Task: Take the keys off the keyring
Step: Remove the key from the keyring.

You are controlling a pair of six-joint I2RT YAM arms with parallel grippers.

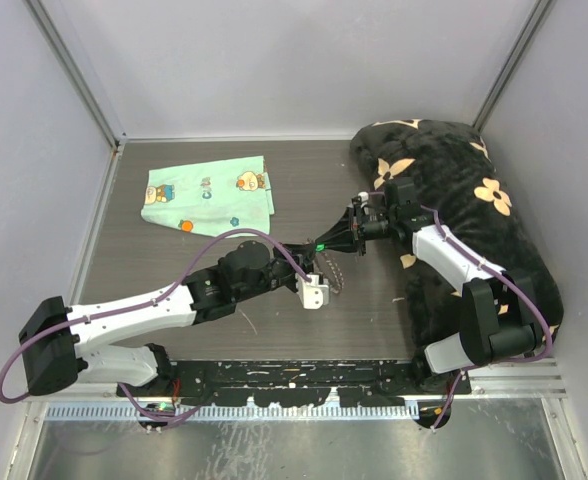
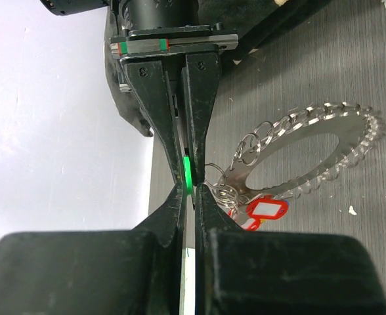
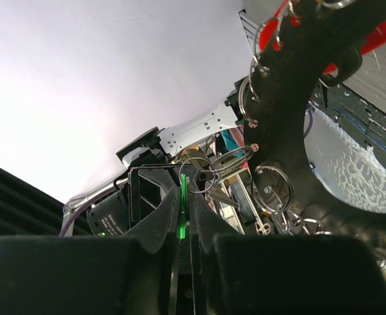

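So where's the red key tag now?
In the left wrist view, the red key tag sits at the lower end of the keyring, just right of the left fingers.

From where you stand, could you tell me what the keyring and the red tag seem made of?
The keyring looks like thin metal, silvery and shiny, catching bright glints. The red tag is probably glossy plastic, with a white label window.

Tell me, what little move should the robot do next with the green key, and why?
Probably the right gripper should let go a little. Both it and the left gripper pinch the same green key, seemingly hooked to the keyring; once it is freed, the left could gently tug the key away.
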